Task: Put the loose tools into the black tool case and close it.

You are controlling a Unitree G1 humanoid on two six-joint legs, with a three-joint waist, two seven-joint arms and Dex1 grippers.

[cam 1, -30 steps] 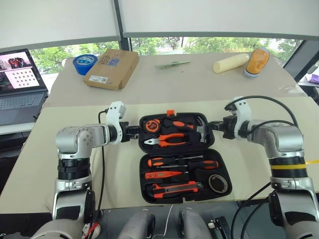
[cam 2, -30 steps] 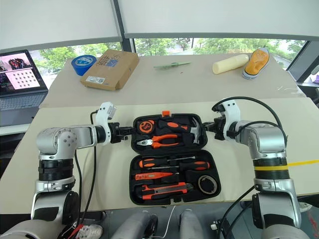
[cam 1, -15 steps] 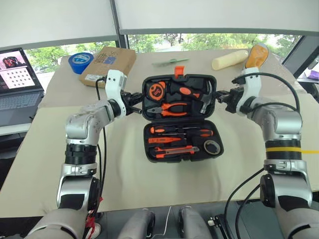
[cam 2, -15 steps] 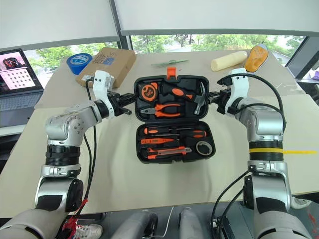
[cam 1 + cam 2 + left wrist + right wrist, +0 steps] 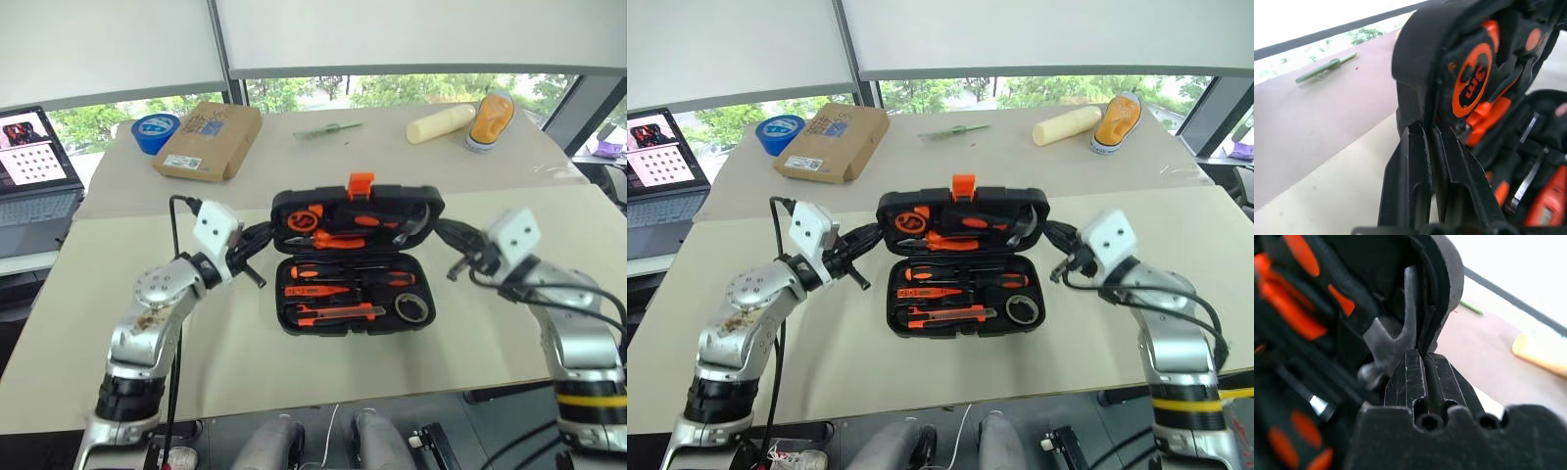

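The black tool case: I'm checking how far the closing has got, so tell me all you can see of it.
The black tool case is a rounded plastic clamshell on the beige table. Its base lies flat, with screwdrivers, knife and tape roll seated in moulded slots. The lid, tilted up partway and topped by an orange latch, carries pliers, hammer and tape measure. The left gripper and right gripper pinch the lid's side edges.

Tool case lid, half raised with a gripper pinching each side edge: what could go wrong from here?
1. Both the left gripper and the right gripper pinch only the thin rim of the lid; it may slip out and drop.
2. The pliers and hammer hang in the tilting lid and could fall out.
3. Uneven closing could shift the black tool case.
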